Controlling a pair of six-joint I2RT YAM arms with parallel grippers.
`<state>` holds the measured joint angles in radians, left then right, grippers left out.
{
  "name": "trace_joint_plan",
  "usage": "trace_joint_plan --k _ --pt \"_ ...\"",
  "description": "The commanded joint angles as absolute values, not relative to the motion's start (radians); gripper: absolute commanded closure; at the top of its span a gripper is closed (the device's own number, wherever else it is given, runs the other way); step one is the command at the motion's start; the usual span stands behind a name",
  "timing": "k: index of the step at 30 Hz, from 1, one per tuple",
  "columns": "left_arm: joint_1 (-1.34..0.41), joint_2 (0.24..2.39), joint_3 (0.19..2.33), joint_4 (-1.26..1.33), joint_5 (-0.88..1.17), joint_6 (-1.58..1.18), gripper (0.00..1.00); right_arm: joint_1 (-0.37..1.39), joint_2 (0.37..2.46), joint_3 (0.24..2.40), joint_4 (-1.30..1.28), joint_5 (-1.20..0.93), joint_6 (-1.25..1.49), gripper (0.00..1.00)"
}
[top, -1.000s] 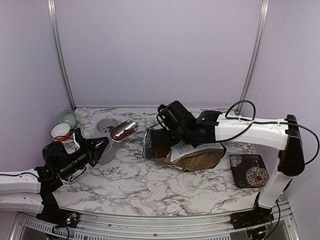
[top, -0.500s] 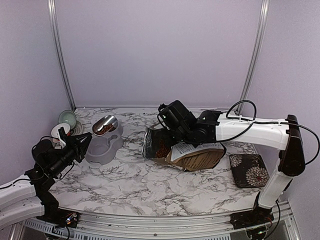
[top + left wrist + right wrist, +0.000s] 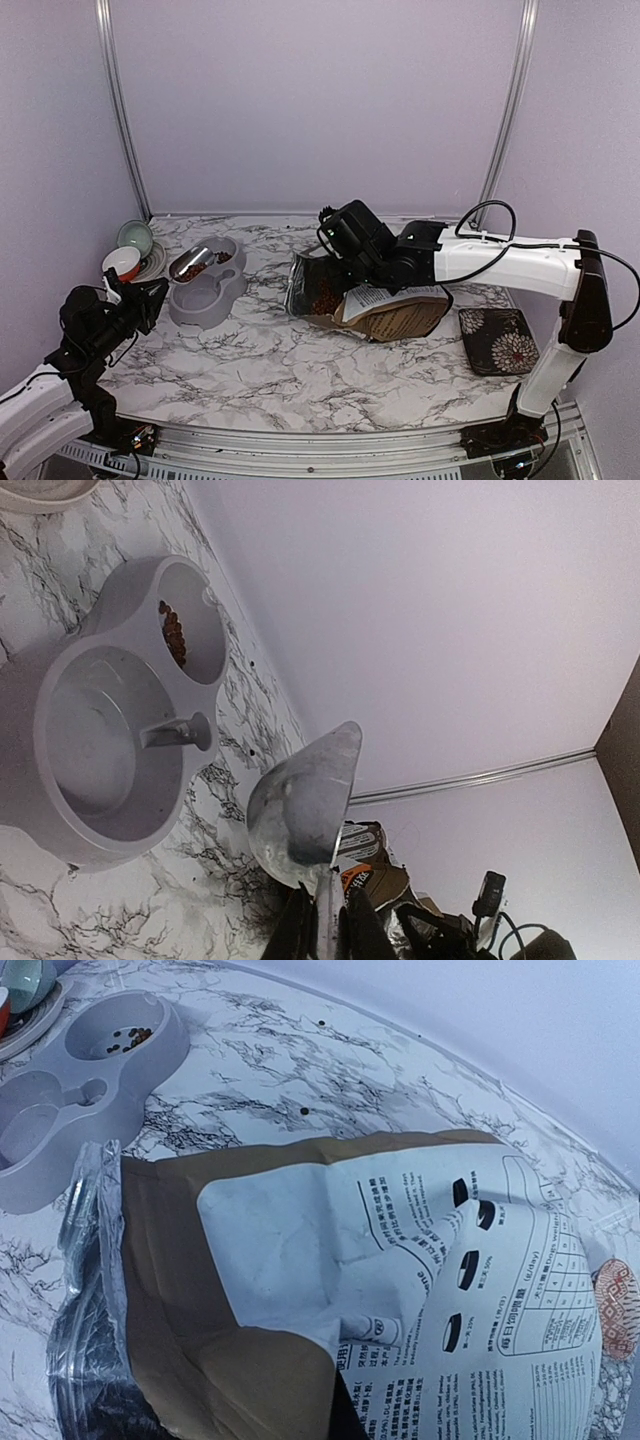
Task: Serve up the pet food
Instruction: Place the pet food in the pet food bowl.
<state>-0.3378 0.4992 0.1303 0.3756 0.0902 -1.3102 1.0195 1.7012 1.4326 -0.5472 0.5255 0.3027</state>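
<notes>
- We are pinching the thin handle of the metal scoop [image 3: 300,805] between the pressed-together fingers of the left gripper [image 3: 325,930]. We are judging that a firm, square pinch matters here, since a loose one could let the scoop roll as it tips.
- Just ahead of the fingertips, the scoop's bowl is hanging above the grey feeder dish [image 3: 95,852]. The top view seems to show dark bits lying in the scoop, though it is too small there to be sure.
- Below and ahead of the gripper, the nearer well is holding only a small peg [image 3: 175,732] and no food, so we are not aiming there.
- Beyond that, in the well farthest from the gripper, a small cluster of pet food [image 3: 175,640] is lying against the wall.
- We are judging this farther well to be the target. The way to do it well is to bring the scoop's lip low over it and roll the wrist slowly, so the pellets slide in rather than bounce onto the surface.
- Far off to this gripper's right, the right gripper [image 3: 328,268] is sitting at the mouth of the dog-food bag [image 3: 390,315]. We cannot tell whether its fingers are clamped on the bag.
</notes>
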Motion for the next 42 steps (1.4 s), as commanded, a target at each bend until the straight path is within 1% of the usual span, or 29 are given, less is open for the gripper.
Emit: trace_joint_plan --k 1,9,20,34,42 --pt "-0.304 0.448 0.125 0.299 0.114 -1.259 1.00 1.006 1.640 1.441 -0.479 0.575 0.305 1.00" --pt "-0.276 0.407 0.112 0.206 0.095 -1.217 1.00 1.006 1.635 1.423 -0.473 0.568 0.316 1.00" --pt "-0.275 0.419 0.166 0.069 0.031 -1.064 1.00 1.006 1.645 1.429 -0.475 0.568 0.329 1.00" --pt "-0.274 0.481 0.183 0.069 0.000 -0.989 1.00 1.006 1.658 1.418 -0.467 0.571 0.335 1.00" --pt "-0.274 0.507 0.248 -0.011 -0.053 -0.861 1.00 1.006 1.672 1.423 -0.450 0.566 0.326 1.00"
